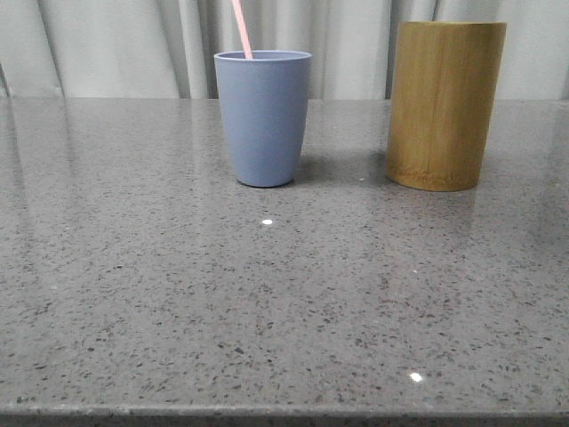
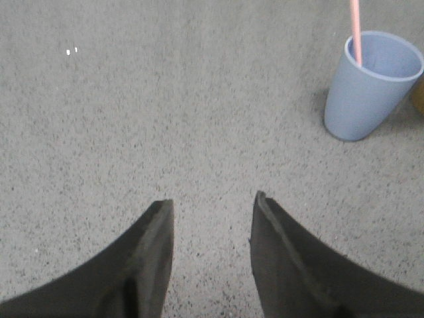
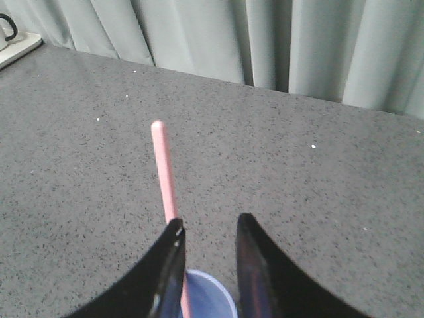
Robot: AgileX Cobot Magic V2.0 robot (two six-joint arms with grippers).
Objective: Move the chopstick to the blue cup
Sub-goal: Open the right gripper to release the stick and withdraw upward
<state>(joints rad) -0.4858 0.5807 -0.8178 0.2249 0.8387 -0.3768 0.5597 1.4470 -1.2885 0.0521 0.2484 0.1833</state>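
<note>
A pale pink chopstick (image 1: 242, 27) stands in the blue cup (image 1: 263, 116) at the table's far middle, leaning left. In the right wrist view, my right gripper (image 3: 209, 225) hangs above the cup (image 3: 211, 299), jaws apart. The chopstick (image 3: 163, 169) rises past the inner edge of one finger, and nothing is pinched between the two. My left gripper (image 2: 212, 202) is open and empty over bare table, with the cup (image 2: 371, 86) and chopstick (image 2: 356, 30) some way off. Neither gripper shows in the front view.
A taller tan bamboo holder (image 1: 444, 105) stands to the right of the blue cup. Grey curtains hang behind the table. A white object with a black handle (image 3: 13, 43) sits at a far corner. The table's front edge (image 1: 284, 414) is close.
</note>
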